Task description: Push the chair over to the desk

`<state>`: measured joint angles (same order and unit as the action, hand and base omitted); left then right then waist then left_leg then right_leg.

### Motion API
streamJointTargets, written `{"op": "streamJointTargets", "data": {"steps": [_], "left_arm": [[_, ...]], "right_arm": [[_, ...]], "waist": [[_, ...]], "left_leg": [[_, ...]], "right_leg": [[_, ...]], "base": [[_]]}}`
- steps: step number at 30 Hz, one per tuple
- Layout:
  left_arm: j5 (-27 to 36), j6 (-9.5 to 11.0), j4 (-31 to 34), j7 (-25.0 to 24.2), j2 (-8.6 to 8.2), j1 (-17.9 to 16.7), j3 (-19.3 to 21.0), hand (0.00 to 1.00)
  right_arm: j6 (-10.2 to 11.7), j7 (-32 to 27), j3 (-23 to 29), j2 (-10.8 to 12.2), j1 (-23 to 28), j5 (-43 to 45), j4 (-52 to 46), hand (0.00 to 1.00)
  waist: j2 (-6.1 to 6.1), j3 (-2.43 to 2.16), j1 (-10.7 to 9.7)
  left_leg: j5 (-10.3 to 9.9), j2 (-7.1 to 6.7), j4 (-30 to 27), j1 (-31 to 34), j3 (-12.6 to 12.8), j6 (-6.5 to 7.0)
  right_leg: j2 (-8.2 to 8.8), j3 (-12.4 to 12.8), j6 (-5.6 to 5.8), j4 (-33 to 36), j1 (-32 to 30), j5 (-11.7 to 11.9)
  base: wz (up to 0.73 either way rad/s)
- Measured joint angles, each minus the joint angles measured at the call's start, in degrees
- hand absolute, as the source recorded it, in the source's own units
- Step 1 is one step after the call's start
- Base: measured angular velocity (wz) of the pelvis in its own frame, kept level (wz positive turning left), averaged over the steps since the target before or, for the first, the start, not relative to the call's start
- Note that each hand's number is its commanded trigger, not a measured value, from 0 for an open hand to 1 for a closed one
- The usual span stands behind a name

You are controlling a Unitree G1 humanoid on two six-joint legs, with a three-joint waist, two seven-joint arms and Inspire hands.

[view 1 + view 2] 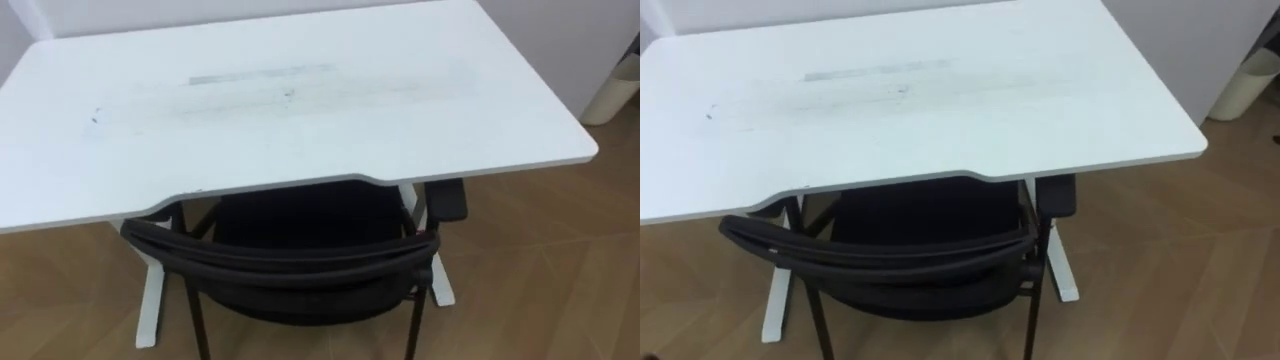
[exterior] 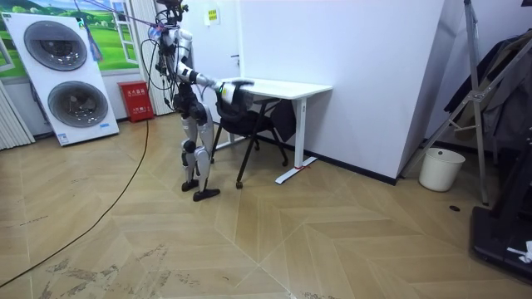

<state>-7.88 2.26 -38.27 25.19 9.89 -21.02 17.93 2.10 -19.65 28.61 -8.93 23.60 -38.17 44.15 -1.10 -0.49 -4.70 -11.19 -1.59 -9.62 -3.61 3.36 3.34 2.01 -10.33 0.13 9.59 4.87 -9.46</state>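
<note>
one chair [image 1: 300, 262] sits half under the desk [image 1: 300, 100]. it looks light and stiff. push on its top bar. the right hand [image 2: 223, 86] is by it; i cannot tell its fingers.

the chair [image 1: 290, 265] sits tucked part-way under the table [image 1: 300, 100], its back on the near side. a bin [image 1: 612, 92] stands on the floor right of the table.
</note>
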Motion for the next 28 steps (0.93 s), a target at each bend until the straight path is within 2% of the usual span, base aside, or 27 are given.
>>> {"op": "streamJointTargets", "data": {"steps": [1,2,5,7,8,11,14,16,19,24,28], "left_arm": [[1.9,-0.6,-4.5,-1.8,-0.71,0.7,-1.6,0.00],[3.0,-0.9,-6.2,-2.7,-1.09,0.8,-2.2,0.00],[5.6,-2.1,-12.2,-7.2,-2.60,1.1,-2.6,0.00],[6.1,-2.8,-14.4,-9.2,-2.76,1.5,-3.3,0.00],[6.1,-3.3,-15.5,-10.2,-2.73,2.0,-4.6,0.00],[6.1,-3.7,-19.1,-12.5,-2.78,4.7,-8.4,0.00],[6.1,-4.3,-20.1,-13.8,-2.79,6.7,-12.2,0.00],[6.1,-4.4,-21.6,-15.1,-2.90,8.3,-12.8,0.00],[6.1,-4.4,-21.8,-15.9,-2.91,8.9,-13.4,0.00],[6.1,-5.0,-22.5,-17.8,-2.89,9.9,-14.7,0.00],[6.1,-5.1,-23.7,-18.7,-2.70,10.6,-14.7,0.00]], "right_arm": [[-0.9,1.4,-1.2,0.4,-0.7,-0.1,3.6,0.00],[-1.1,2.2,-1.7,0.7,-0.9,-0.4,4.8,0.00],[-2.1,5.9,-4.1,2.2,-3.0,0.8,10.8,0.00],[-2.6,7.7,-6.1,2.2,-4.8,3.1,13.5,0.00],[-2.9,8.9,-8.4,2.1,-5.6,4.8,14.1,0.00],[-3.5,12.4,-14.7,2.0,-9.2,12.3,17.0,0.00],[-4.0,15.3,-20.3,2.0,-13.1,18.5,18.6,0.00],[-4.0,17.8,-22.9,2.0,-15.1,21.0,19.6,0.00],[-4.0,20.2,-24.1,2.0,-15.6,21.8,20.7,0.00],[-4.7,23.5,-26.3,2.2,-14.5,21.8,20.9,0.00],[-4.7,24.2,-27.1,2.2,-13.9,21.8,21.0,0.00]], "waist": [[0.09,-0.04,0.0],[0.27,-0.07,0.0],[0.80,0.25,-0.2],[1.11,0.34,-0.2],[1.21,0.38,-0.2],[1.15,0.41,0.3],[1.12,0.39,0.5],[1.23,0.45,0.6],[1.36,0.47,0.5],[1.37,0.98,0.4],[1.22,0.97,0.4]], "left_leg": [[0.0,-0.09,0.0,-0.2,0.0,0.03],[0.0,-0.10,0.0,-0.2,0.0,0.04],[0.0,-0.15,-0.1,-0.1,-0.2,0.04],[0.0,-0.19,-0.1,-0.1,-0.2,0.06],[0.0,-0.25,-0.1,0.0,-0.3,0.08],[-0.1,-0.28,-0.1,0.3,-0.2,0.15],[-0.1,-0.30,-0.1,0.9,-0.2,0.18],[-0.1,-0.30,0.0,1.0,-0.4,0.18],[-0.1,-0.33,0.1,0.9,-0.4,0.16],[-0.5,-0.14,0.3,0.9,-0.5,0.04],[-0.5,-0.14,0.3,0.9,-0.6,0.07]], "right_leg": [[0.09,0.1,0.13,0.1,0.1,-0.3],[0.10,0.1,0.17,0.1,0.1,-0.4],[0.11,0.0,0.16,0.0,0.2,-0.4],[0.16,-0.1,0.19,0.0,0.2,-0.4],[0.32,-0.8,0.21,0.0,0.2,-0.5],[0.36,-0.6,0.32,0.0,-0.1,-0.5],[0.33,-0.6,0.32,0.0,-0.6,-0.7],[0.26,-0.7,0.31,-0.3,-0.6,-0.7],[0.19,-0.8,0.32,-1.0,-0.2,-0.7],[-0.02,-0.7,0.32,-1.0,-0.2,-0.7],[-0.04,-0.7,0.32,-1.0,-0.2,-0.7]], "base": [[0.00],[0.00],[0.01],[0.02],[0.07],[0.02],[0.00],[0.03],[0.05],[0.00],[0.00]]}}
